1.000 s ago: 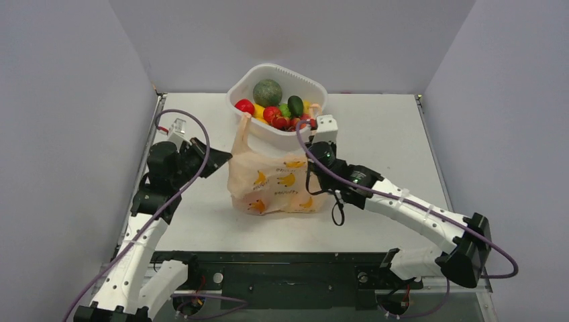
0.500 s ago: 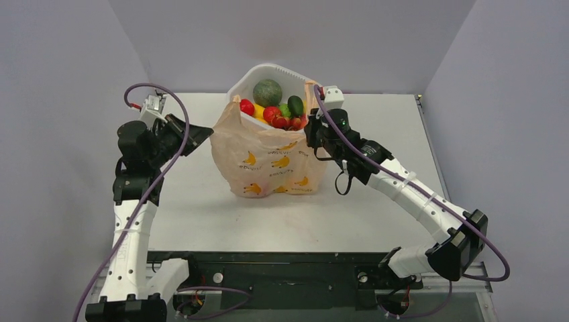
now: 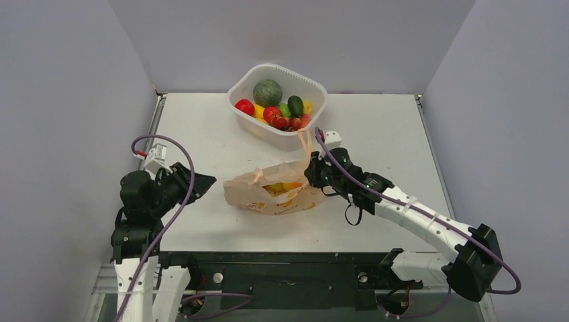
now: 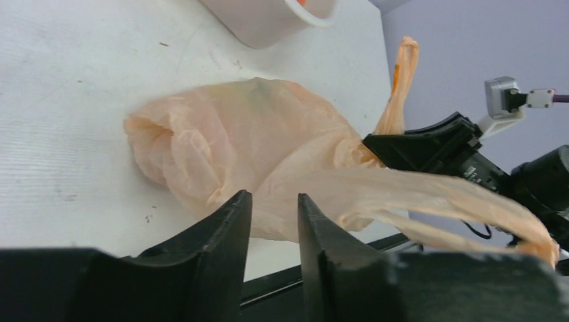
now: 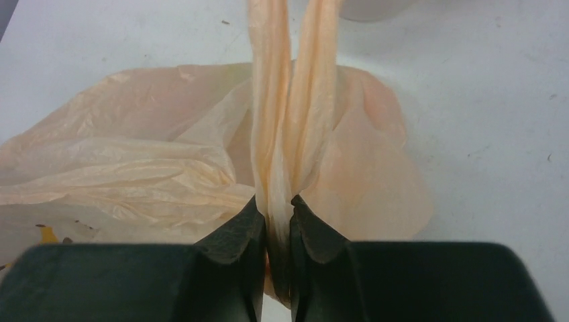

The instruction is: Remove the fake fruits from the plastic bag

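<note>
The peach-orange plastic bag [image 3: 268,194] lies slumped on its side on the table. Yellow-green and orange fruit shapes [image 3: 283,188] show through it. My right gripper [image 3: 311,172] is at the bag's right end, shut on its twisted loop handle [image 5: 288,100]; the pinch shows in the right wrist view [image 5: 274,204]. My left gripper [image 3: 204,181] is just left of the bag, well above the table, jaws slightly apart and empty [image 4: 272,198]. The bag's other handle [image 4: 429,194] trails loose past my left fingers. The bag fills the middle of the left wrist view [image 4: 248,134].
A white tub [image 3: 315,84] at the back centre holds a dark-green melon [image 3: 267,92] and several red, yellow and green fruits. Its corner shows in the left wrist view [image 4: 268,27]. Grey walls stand on both sides. The table's near edge lies just below the bag.
Half a second ago both grippers held the bag up by its handles. Now it lies flat on the table; my left gripper has let go and drawn back, and my right has lowered.
</note>
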